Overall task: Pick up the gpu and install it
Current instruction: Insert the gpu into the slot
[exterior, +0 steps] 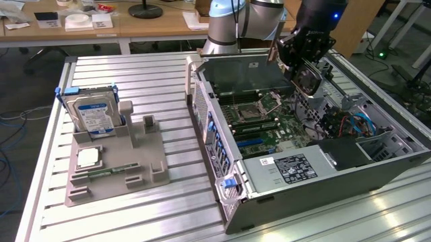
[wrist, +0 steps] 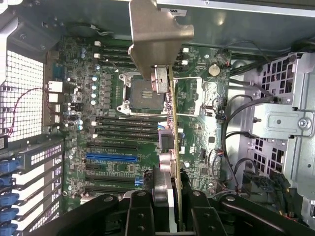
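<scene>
Holds the gpu (exterior: 311, 80) up off the counter (exterior: 168, 96), clamped in the gripper (exterior: 301, 56) with the fingers (wrist: 140, 216) drawn narrow against the two faces of the card. Hangs it over the open computer case (exterior: 225, 166), above the motherboard (exterior: 266, 126) and apart from it, round fan face showing in the exterior view, grey bracket (wrist: 158, 39) at the end far from the wrist. Reads as pick-up done and the install half in hand: card over the board, not yet seated. Places it, in the wrist view, edge-on across the processor socket (wrist: 140, 91), with the blue expansion slot (wrist: 110, 158) and the black slots beside it off to one side of the card's line. Calls, by judgement, for squaring the card's edge over an expansion slot and the bracket to the case's rear openings before any pressing down. Risks snagging the blue cables (exterior: 354, 123) otherwise. Shows the hard drive (exterior: 94, 113) upright in its grey holder (exterior: 128, 166), well apart.
</scene>
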`<control>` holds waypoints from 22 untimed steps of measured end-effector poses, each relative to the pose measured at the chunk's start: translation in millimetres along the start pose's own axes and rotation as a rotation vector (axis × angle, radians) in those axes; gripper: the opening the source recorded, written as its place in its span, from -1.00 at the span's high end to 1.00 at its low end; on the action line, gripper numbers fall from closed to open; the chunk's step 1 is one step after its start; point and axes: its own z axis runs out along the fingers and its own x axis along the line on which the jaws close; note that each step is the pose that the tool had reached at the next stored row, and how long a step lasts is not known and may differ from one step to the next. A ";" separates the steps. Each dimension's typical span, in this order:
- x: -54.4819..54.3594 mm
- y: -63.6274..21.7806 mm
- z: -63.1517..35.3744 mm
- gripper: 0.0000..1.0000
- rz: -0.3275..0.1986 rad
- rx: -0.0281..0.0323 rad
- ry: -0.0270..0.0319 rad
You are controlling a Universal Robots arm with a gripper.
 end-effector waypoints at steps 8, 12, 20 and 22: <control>0.0 0.0 0.0 0.40 -0.030 -0.0010 0.0001; 0.0 0.0 0.0 0.40 -0.048 -0.0018 0.0002; 0.0 0.0 0.0 0.40 -0.076 -0.0028 0.0003; 0.0 0.0 0.0 0.40 -0.082 -0.0030 0.0004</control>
